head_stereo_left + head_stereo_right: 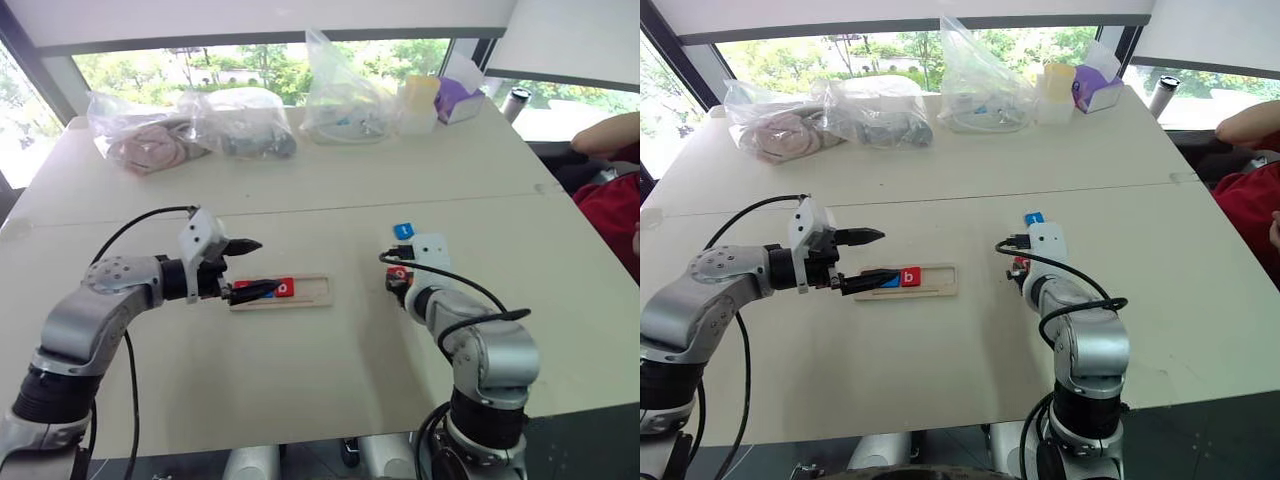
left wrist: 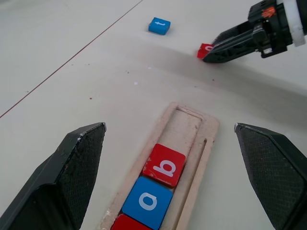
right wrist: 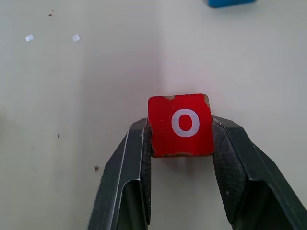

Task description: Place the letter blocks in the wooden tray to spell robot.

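The wooden tray [image 1: 318,293] lies left of the table's middle. It holds a red b block [image 2: 165,164], a blue o block [image 2: 147,201] and the edge of another red block [image 2: 125,224]; the far end of the tray is bare. My left gripper [image 1: 250,268] hovers open over the tray's left end, one finger above and one beside the blocks. To the right, my right gripper [image 3: 181,127] is shut on a red o block [image 3: 180,112] that is on or just above the table. A blue t block [image 1: 403,231] lies just beyond it.
Several clear plastic bags [image 1: 240,125] line the far side of the table, with a yellow-lidded cup [image 1: 420,100] and a purple box [image 1: 458,98] at the back right. A person's red sleeve [image 1: 615,205] shows at the right edge.
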